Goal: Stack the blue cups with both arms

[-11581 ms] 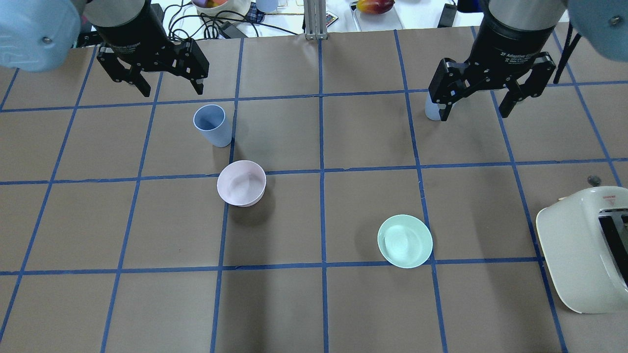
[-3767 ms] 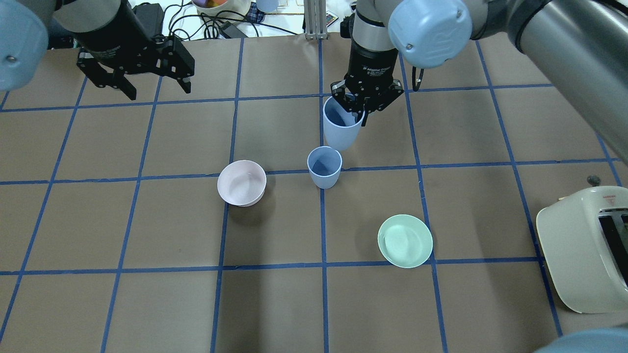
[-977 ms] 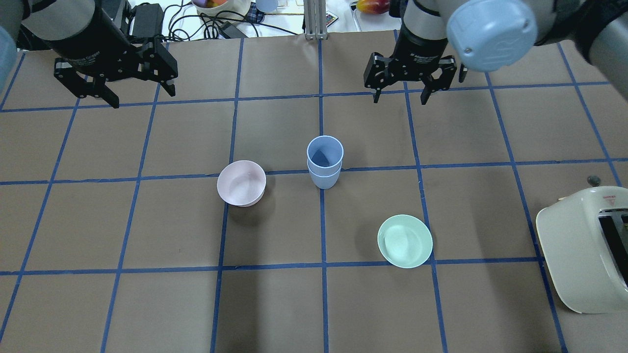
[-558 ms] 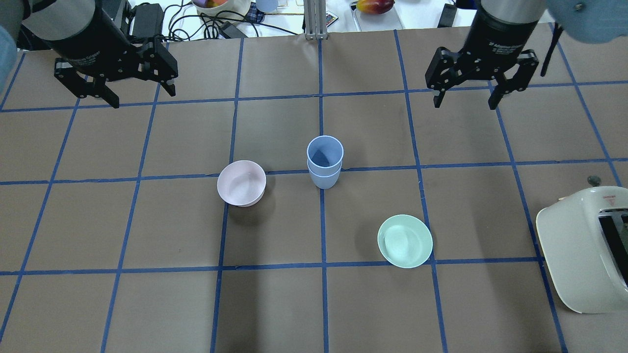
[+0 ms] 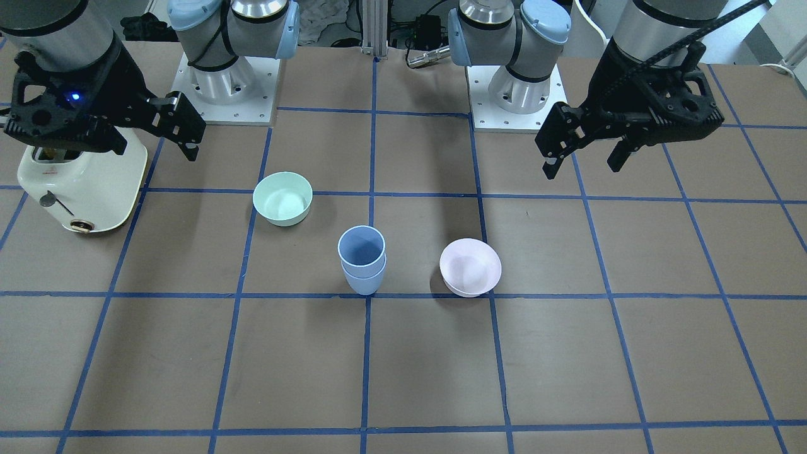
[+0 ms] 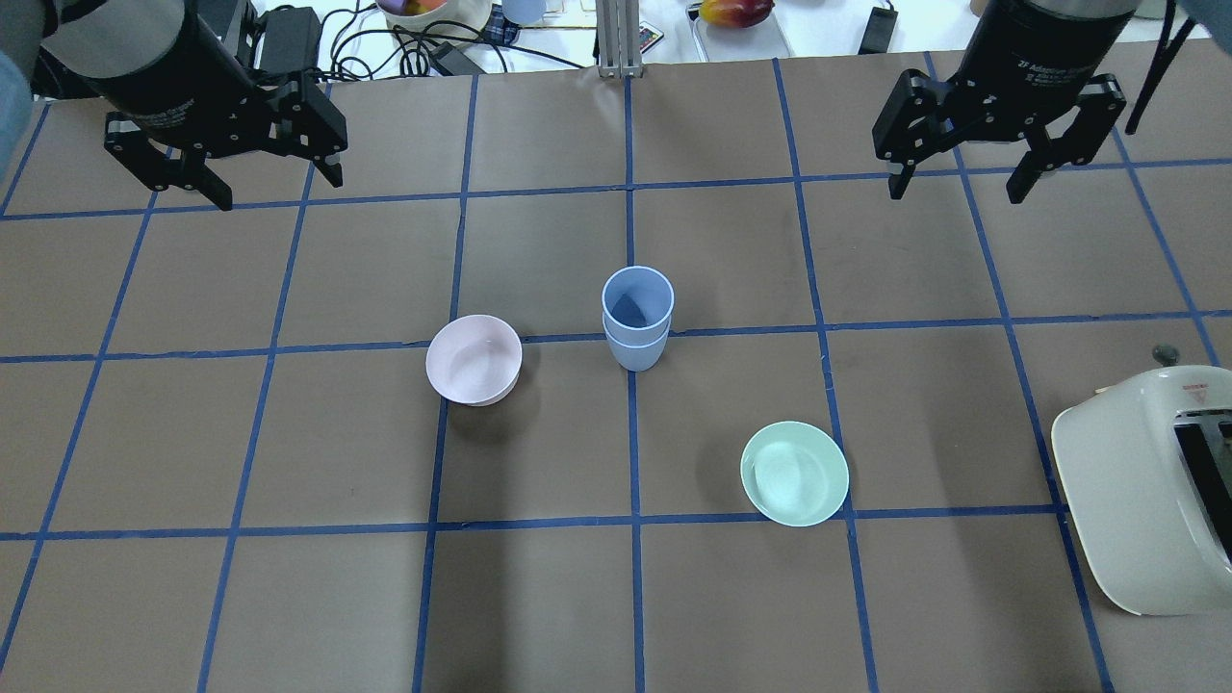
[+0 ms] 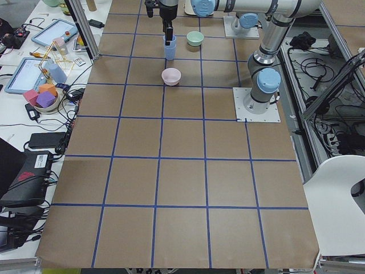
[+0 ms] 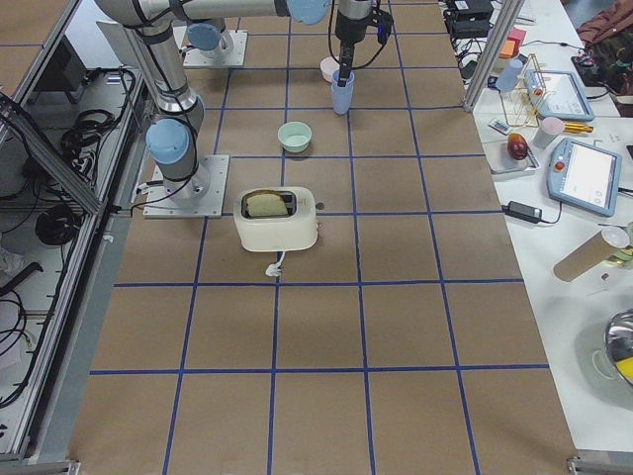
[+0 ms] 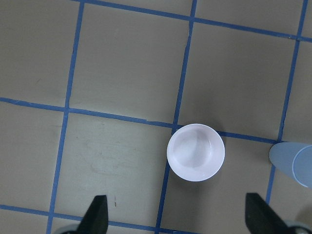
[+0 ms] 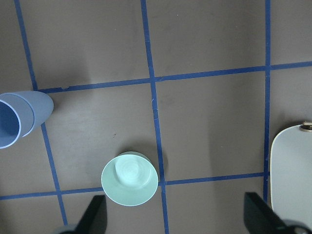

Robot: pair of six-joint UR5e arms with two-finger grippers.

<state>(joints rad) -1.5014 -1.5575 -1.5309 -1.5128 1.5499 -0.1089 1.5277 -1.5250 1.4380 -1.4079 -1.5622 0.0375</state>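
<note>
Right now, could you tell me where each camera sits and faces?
Overhead: behind the robot, looking down; left gripper and right gripper, both open.
Front-facing: across the table, facing the robot; same grippers, mirrored.
Exterior left: table's end, looking along it; arms far off.
Exterior right: opposite end; arms beyond toaster.
Left wrist: straight down on pink bowl; fingertips show.
Right wrist: straight down on green bowl.
Both wrist views share the blue cups.
</note>
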